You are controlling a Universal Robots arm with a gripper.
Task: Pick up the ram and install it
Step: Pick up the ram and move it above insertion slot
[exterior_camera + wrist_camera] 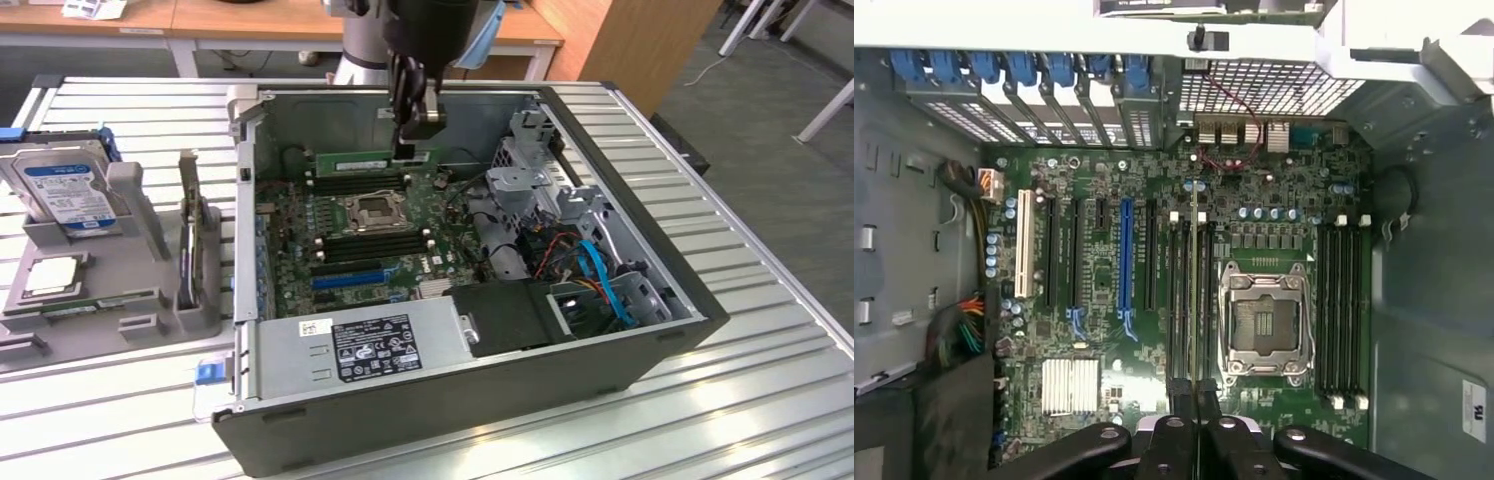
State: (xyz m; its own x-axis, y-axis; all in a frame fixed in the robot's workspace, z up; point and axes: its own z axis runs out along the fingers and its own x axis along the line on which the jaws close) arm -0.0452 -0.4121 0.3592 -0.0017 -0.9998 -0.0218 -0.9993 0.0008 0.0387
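Around your black pincer (412, 148) you have the open grey computer case (467, 410). Its silver processor socket (372, 209) and black memory slots (358, 183) lie below. The silver, blue-labelled hard drive (64, 190) stands well apart, on the exterior view's left. Your pincer is clamped almost shut on a point between the middle and one end of the long green ram stick (351, 160), which hangs level over the slots beside the socket.

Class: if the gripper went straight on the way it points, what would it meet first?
Probably the memory slots beside the CPU socket, met first by the ram the gripper holds; depth unclear.
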